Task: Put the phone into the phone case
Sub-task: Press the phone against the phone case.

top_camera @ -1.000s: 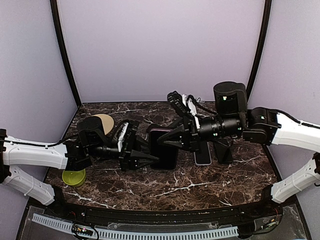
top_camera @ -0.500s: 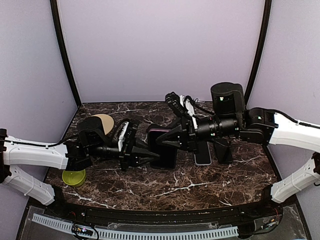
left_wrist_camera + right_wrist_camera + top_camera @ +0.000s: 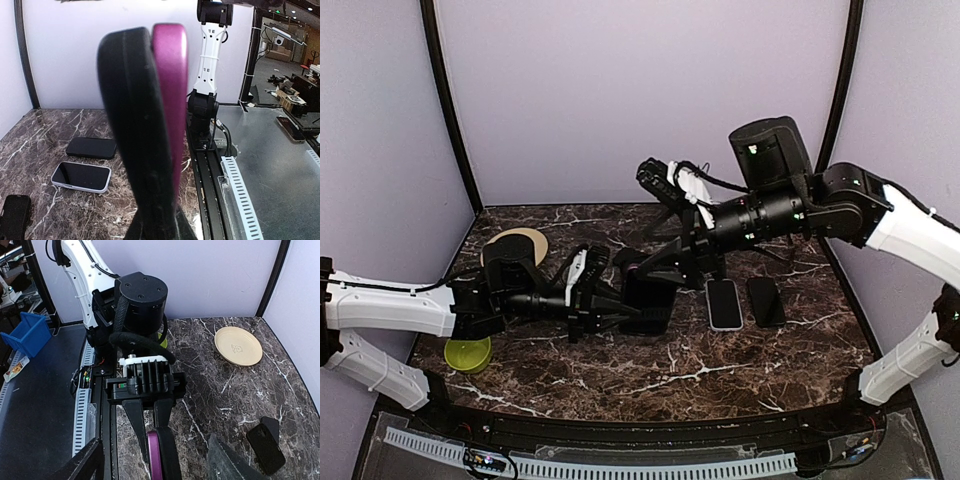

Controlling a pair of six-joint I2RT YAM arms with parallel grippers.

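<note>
Phone-and-case pair (image 3: 150,150): a matt black slab (image 3: 127,125) and a glossy magenta slab (image 3: 171,100) pressed face to face. They are held on edge over mid-counter and appear lifted off it. Which slab is the phone cannot be told, nor whether the fit is fully seated.
Dark veined marble counter (image 3: 720,370): carries all loose items; both arms meet over its middle.
Right tool (image 3: 155,460): jaws wide, one finger on either side of the pair's edge, with no visible contact. Judged to be placed to press or steady the slabs.
Left tool (image 3: 625,305): clamped on the pair's opposite edge, gripping both slabs together. Judged to serve as a vice so the other arm can work.
Round tan plate (image 3: 525,240): left rear, well apart from the pair; no evident part in the task.
White-rimmed phone (image 3: 725,303): flat, screen up, right of the pair.
Plain black phone (image 3: 765,300): flat, just beside the white-rimmed one.
Small black case with camera cut-out (image 3: 265,442): flat on the counter.
View differences: both wrist views show the two-layer edge. Only the right wrist view shows the wide jaws. The small black case appears in the wrist views but cannot be made out among the arms from above. Only the top view shows both arms converging.
</note>
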